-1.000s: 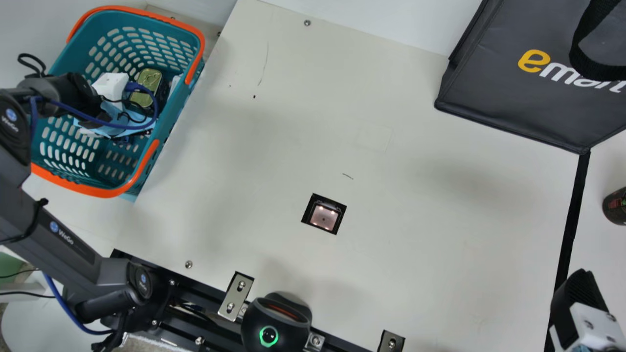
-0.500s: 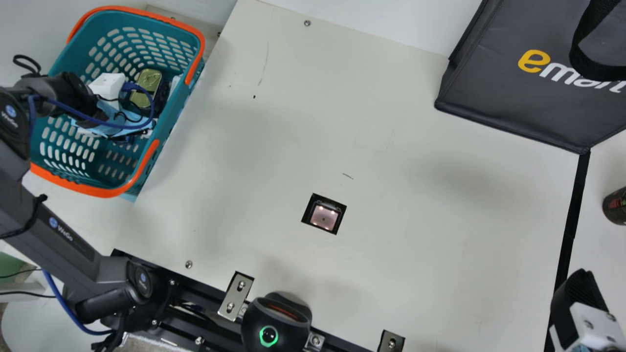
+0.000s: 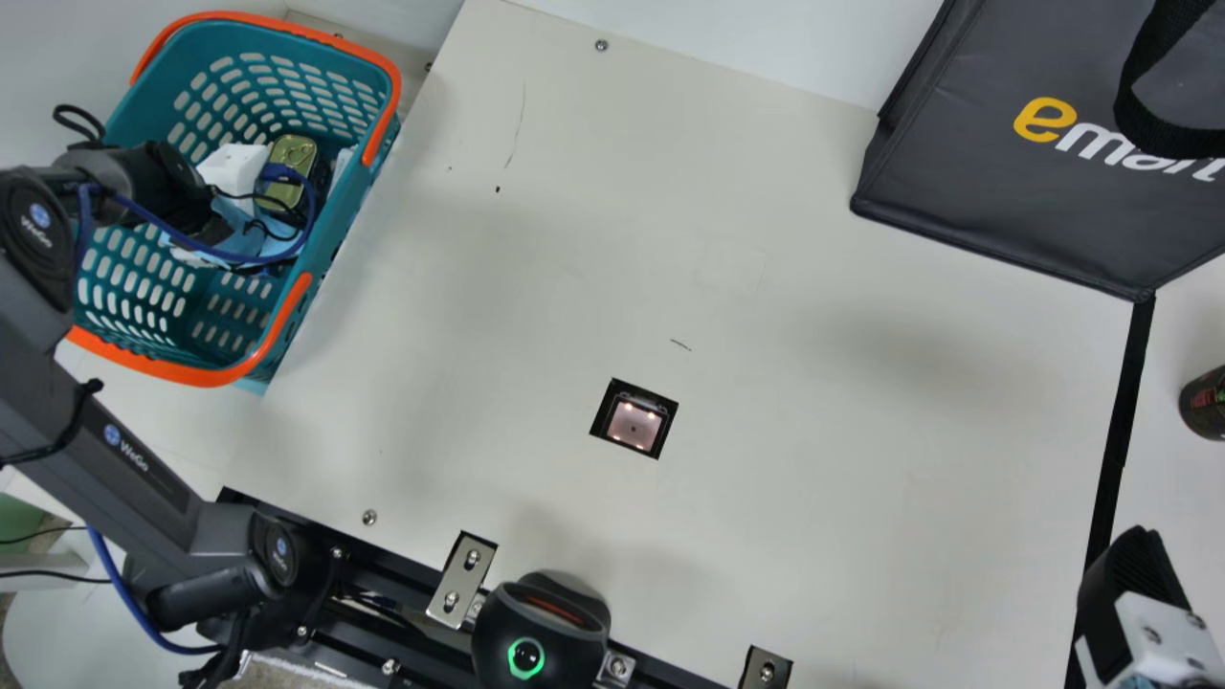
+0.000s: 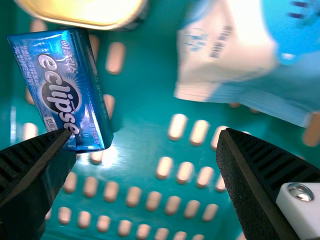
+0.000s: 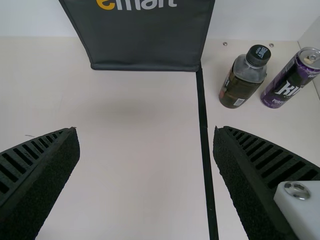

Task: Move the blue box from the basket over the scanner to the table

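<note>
Inside slotted basket (image 4: 150,90), glossy blue box (image 4: 62,92)

At the left of the flat cream worktop (image 3: 574,239), the teal plastic basket (image 3: 196,48) contains the blue rectangular box (image 4: 62,92); the dark-grey fabric bag (image 3: 957,144) is behind right, the black-framed square scanner (image 3: 634,424) between, nearer the front.

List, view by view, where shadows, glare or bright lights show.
Main view: soft shadows on the table, small bright lights in the scanner; left wrist view: white glare in the basket beside the blue box, pale shine on the tin; right wrist view: faint shadow before the bag.
</note>
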